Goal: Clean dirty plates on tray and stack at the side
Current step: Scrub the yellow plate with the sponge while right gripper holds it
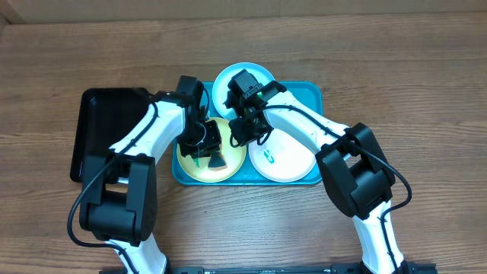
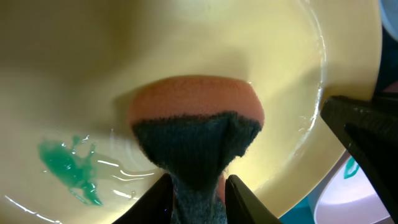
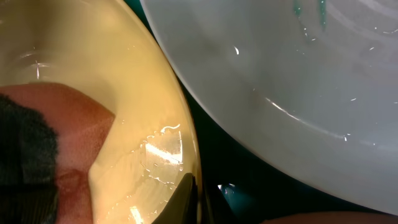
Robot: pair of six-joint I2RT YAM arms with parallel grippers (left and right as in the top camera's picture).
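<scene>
The turquoise tray (image 1: 308, 95) holds three plates: a light blue one (image 1: 227, 80) at the back, a yellow-green one (image 1: 190, 169) at the front left and a white one (image 1: 289, 164) at the front right. My left gripper (image 2: 198, 199) is closing on an orange sponge (image 2: 193, 102) by its dark scouring side, and the sponge rests on the yellow-green plate (image 2: 186, 43). A teal smudge (image 2: 68, 171) lies left of the sponge. My right gripper (image 3: 198, 193) is shut on that plate's rim (image 3: 168, 112). The white plate (image 3: 280, 74) beside it carries a small teal smudge (image 3: 309, 9).
A smaller black tray (image 1: 106, 129) lies left of the turquoise tray, under the left arm. The left arm reaches over the left part of the turquoise tray, the right arm over its middle. Bare wooden table (image 1: 411, 84) surrounds the trays.
</scene>
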